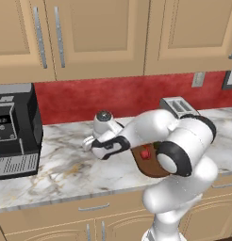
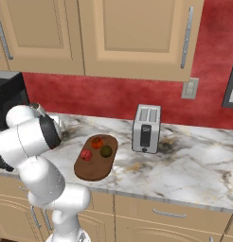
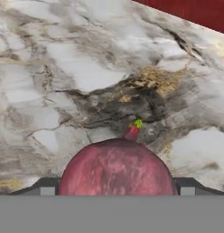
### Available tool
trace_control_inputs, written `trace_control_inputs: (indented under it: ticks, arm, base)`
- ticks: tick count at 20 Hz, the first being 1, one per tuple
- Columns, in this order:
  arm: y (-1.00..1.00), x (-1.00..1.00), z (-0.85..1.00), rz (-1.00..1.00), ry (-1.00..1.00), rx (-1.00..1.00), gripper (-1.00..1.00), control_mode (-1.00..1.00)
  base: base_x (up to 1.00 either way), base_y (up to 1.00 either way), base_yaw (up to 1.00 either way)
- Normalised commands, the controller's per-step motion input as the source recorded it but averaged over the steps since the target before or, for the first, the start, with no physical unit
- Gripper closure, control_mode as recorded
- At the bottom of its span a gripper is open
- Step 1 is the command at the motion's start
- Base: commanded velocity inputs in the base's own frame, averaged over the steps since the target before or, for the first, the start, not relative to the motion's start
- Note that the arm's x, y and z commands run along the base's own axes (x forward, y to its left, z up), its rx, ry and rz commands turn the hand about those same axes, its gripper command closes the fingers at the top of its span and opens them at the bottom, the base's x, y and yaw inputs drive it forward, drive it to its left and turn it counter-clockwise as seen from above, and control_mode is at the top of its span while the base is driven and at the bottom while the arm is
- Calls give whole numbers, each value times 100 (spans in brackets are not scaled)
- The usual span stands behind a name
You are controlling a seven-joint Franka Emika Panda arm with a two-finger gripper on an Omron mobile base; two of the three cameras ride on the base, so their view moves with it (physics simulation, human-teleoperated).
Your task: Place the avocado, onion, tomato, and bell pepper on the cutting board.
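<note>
Onion (image 3: pixel 117 167) sits gripped between your closed gripper (image 3: pixel 117 191) fingers; three produce items already rest on the cutting board (image 2: pixel 92 172).

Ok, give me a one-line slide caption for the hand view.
The onion, a dull pinkish-purple ball with a small green-tipped sprout, sits between the hand's fingertips above the marble counter.

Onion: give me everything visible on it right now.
The onion is a dull pinkish-purple ball with a matte, faintly streaked skin and a short reddish stem tipped with a green sprout. In the hand view it sits low and centred between the jaws, over the grey-veined marble counter. Its lower part is cut off from sight, so contact with the counter cannot be judged.
</note>
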Motion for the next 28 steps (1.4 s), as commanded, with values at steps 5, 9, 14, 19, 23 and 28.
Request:
trace_control_inputs:
  ticks: [5, 9, 14, 19, 23, 28]
  arm:
    - [-2, -68, 70, 0, -15, 0, 100, -100]
    - [-5, -66, 78, 0, -11, 0, 100, -100]
    - [-18, -74, 86, 0, -7, 0, 100, -100]
    - [-27, -77, 84, 0, -3, 0, 100, -100]
    - [-35, -78, 75, 0, 0, 0, 100, -100]
    - [-49, -82, 73, 0, -2, 0, 100, -100]
  base:
    - [0, 0, 0]
    - [0, 0, 0]
    - [0, 0, 0]
    - [0, 0, 0]
    - [0, 0, 0]
    - [0, 0, 0]
